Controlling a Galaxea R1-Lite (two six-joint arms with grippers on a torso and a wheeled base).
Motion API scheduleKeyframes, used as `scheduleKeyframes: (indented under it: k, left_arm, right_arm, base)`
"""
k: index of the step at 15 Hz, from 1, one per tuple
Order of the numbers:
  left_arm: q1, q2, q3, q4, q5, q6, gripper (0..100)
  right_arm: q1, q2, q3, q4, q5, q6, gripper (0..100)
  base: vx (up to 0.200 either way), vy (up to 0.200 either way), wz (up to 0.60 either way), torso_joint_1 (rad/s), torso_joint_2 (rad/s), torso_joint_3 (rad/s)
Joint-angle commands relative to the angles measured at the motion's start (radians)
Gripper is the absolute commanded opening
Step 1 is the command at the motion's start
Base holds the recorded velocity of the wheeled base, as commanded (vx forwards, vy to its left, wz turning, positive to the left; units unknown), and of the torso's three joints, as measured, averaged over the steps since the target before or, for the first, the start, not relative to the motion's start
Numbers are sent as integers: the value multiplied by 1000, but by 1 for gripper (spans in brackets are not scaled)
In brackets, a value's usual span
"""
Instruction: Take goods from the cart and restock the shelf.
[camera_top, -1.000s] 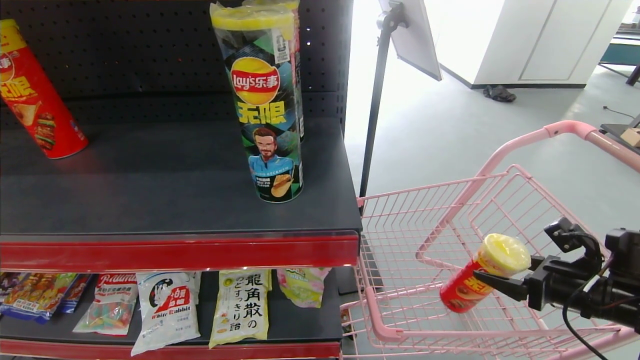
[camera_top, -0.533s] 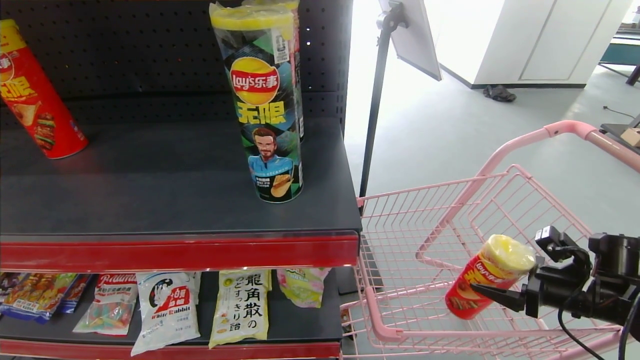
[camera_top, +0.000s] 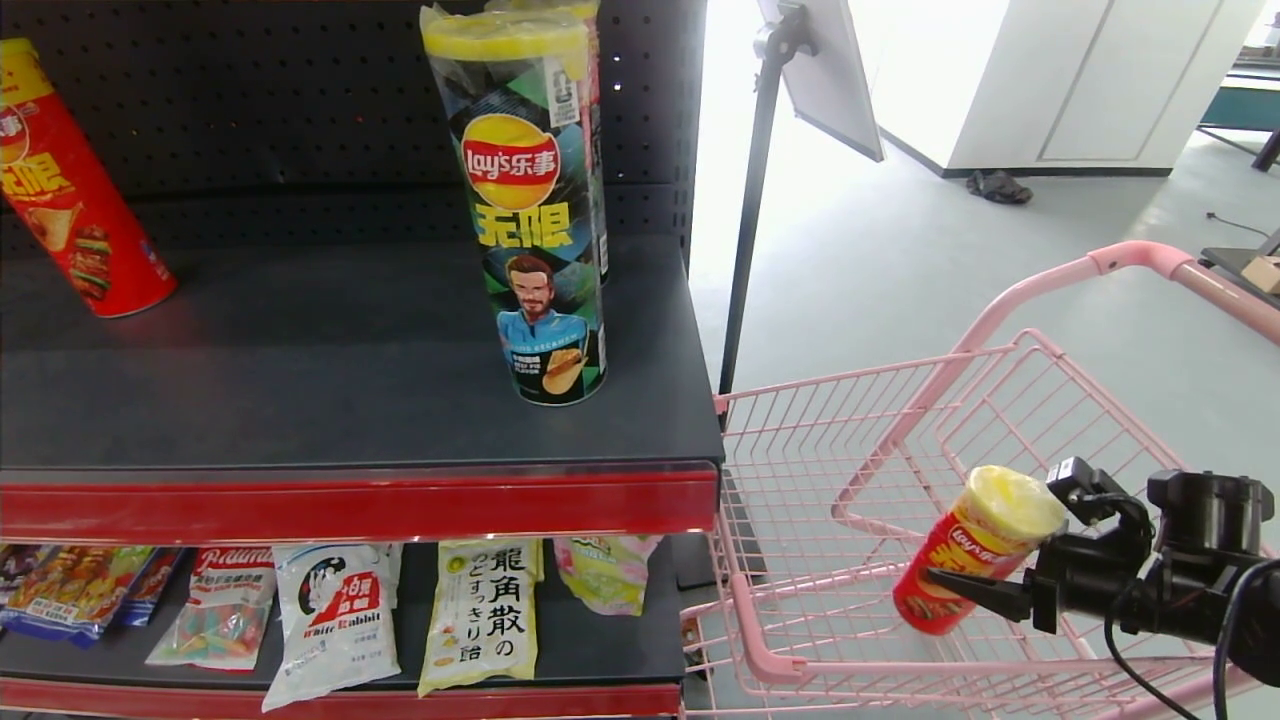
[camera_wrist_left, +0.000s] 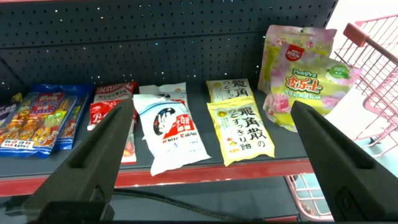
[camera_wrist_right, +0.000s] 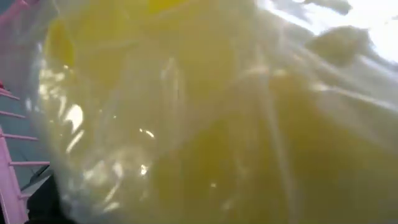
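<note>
Right gripper is open around the red cylindrical crisp can with the yellow plastic lid, which leans tilted, lid end up, in the pink wire cart. Left gripper hangs spread wide and empty before the lower shelf's snack bags. The smart move is to grip the can, lift clear of the cart rim, swing to the dark upper shelf board and straighten the can. Then set it beside the tall green-and-black can without a nudge. The right wrist view shows a yellow blur, probably the lid.

The right gripper has tilted its red can slightly more upright.
</note>
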Motion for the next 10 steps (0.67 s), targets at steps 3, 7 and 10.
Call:
scheduleKeyframes:
  k: [3,7,10]
  left_arm:
    - [0,0,0,0,0,0,100]
    - [0,0,0,0,0,0,100]
    - [0,0,0,0,0,0,100]
  right_arm:
    - [29,11,-18,1,1,2,100]
    - [43,46,-13,2,-1,3,100]
    - [52,69,-29,-1,-1,8,100]
  base:
    - [0,0,0,0,0,0]
    - [0,0,0,0,0,0]
    - [0,0,0,0,0,0]
